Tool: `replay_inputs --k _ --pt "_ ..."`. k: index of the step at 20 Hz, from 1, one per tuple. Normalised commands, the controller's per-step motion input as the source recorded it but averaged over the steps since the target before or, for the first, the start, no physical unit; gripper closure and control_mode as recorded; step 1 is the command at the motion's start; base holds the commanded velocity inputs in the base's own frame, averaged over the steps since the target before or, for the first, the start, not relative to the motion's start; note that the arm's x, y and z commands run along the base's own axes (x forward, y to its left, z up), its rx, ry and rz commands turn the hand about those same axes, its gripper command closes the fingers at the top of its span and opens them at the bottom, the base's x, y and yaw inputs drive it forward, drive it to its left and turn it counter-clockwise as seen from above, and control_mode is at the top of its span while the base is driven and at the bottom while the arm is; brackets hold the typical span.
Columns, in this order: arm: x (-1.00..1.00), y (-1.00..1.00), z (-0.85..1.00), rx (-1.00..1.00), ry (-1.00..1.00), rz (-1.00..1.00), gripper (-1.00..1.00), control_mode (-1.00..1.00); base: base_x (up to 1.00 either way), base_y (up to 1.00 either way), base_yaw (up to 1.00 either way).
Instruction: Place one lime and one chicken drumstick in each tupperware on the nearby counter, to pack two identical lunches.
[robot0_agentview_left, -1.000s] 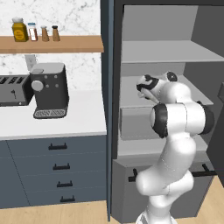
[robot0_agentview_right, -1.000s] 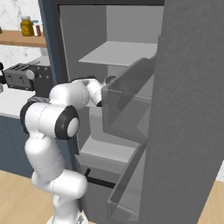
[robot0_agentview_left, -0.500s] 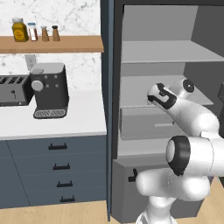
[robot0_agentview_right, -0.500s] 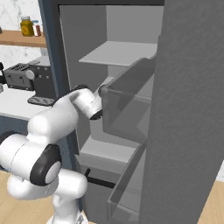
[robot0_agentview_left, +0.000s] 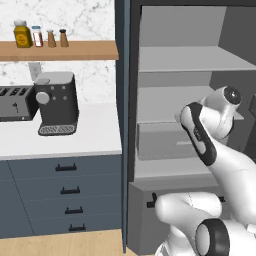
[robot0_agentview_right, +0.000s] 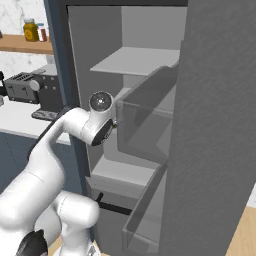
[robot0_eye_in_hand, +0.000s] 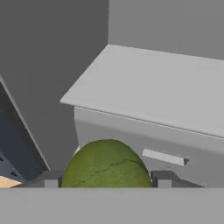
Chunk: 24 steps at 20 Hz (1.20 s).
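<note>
The lime (robot0_eye_in_hand: 107, 164) sits clamped between the claw's (robot0_eye_in_hand: 105, 178) fingers inside the fridge, so the counter (robot0_agentview_left: 95, 135) lies off to the arm's left, with any tupperware apparently beyond sight.

At the upper left of the left base view we see a wooden shelf (robot0_agentview_left: 60, 50) carrying small jars (robot0_agentview_left: 22, 34). Below it stand a dark toaster (robot0_agentview_left: 15, 102) and a coffee machine (robot0_agentview_left: 56, 102). An open grey cabinet (robot0_agentview_left: 185, 60) fills the right.
</note>
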Motion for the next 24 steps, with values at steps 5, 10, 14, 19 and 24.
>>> replay_inputs --k 5,10,14,19,24 --pt "-1.00 0.03 0.41 0.01 0.06 -0.07 1.00 -1.00 0.00 0.00 0.00" --pt "-1.00 0.01 0.26 0.05 -0.02 -0.12 1.00 -1.00 0.00 0.00 0.00" --pt "-1.00 0.17 0.26 0.00 -0.06 -0.14 1.00 -1.00 0.00 0.00 0.00" --pt "-0.82 0.39 0.42 0.00 -0.02 -0.07 1.00 -1.00 0.00 0.00 0.00" --pt "-0.29 0.26 0.94 0.00 0.08 0.03 1.00 -1.00 0.00 0.00 0.00"
